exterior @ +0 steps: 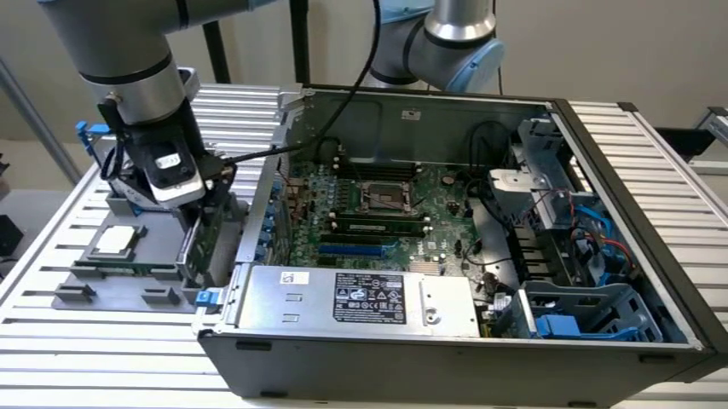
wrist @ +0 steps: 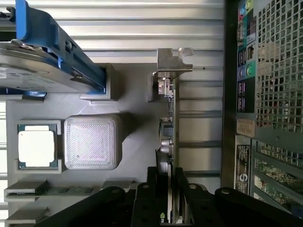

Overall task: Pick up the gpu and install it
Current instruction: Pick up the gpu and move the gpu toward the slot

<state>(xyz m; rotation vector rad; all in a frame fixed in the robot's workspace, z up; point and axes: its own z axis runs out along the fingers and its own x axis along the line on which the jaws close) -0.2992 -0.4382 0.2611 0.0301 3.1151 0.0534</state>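
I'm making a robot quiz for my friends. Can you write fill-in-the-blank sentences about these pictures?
1. The gripper is shut on the thin ____, which stands on its edge.
2. The hard drive has ____ rails.
3. The small square CPU chip lies in the ____ tray.

Missing words: gpu; blue; gray.

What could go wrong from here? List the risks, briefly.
1. The gripper sits near the middle of the gpu, which stands on its thin edge in the grey tray; when lifted, it might tilt or slip.
2. Its silver bracket could snag the tray slot or the computer case wall close beside it.
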